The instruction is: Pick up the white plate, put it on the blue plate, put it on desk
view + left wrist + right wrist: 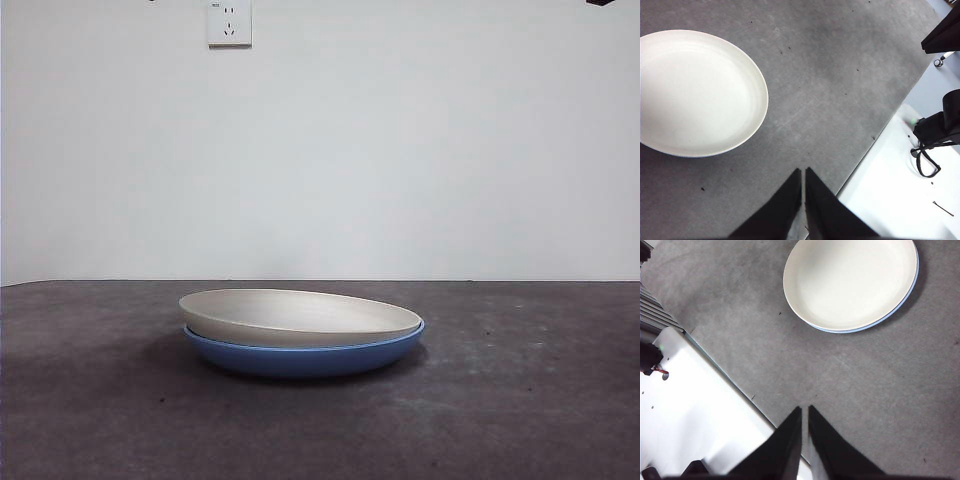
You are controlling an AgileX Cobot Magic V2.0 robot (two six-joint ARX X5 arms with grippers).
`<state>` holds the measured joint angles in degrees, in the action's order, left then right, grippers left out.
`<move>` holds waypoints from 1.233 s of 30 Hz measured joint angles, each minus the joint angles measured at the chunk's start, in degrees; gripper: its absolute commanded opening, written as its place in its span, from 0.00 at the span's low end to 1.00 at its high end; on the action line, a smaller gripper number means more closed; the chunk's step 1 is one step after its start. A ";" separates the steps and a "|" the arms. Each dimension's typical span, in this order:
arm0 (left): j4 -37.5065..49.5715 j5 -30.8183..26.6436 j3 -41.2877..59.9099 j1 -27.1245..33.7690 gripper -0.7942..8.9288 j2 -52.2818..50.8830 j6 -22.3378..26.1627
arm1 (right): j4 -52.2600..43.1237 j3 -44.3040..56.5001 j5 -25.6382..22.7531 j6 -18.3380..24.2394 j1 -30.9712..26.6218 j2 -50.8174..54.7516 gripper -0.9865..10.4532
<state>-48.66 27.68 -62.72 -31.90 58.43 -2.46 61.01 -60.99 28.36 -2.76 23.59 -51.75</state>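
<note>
The white plate rests nested on top of the blue plate in the middle of the desk. In the left wrist view the white plate hides the blue one. In the right wrist view the white plate shows a thin blue rim under it. My left gripper is shut and empty, high above the desk near its edge. My right gripper is shut and empty, also high and clear of the plates.
A white wall with a socket stands behind the desk. A black arm tip shows at the top right corner. The white robot base lies beyond the desk's edge, also in the right wrist view.
</note>
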 measured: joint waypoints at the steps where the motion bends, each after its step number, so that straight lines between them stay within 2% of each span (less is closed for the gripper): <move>1: 0.00 0.00 0.00 0.00 0.09 0.00 0.00 | -0.02 0.00 0.00 0.00 0.00 0.00 0.10; 29: 0.35 -0.20 0.04 0.81 0.09 -1.79 0.33 | -0.94 0.00 0.00 0.02 0.00 0.02 0.10; 33: 6.14 -3.85 0.13 5.22 0.09 -7.54 1.05 | -0.94 0.00 0.00 0.02 -0.02 0.02 0.10; 37: 18.05 -6.88 0.90 12.52 0.09 -14.23 3.13 | -0.94 0.00 0.00 0.02 -0.02 0.02 0.10</move>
<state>-30.61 20.80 -61.82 -19.38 44.21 0.67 60.07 -60.99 28.36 -2.74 23.57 -51.72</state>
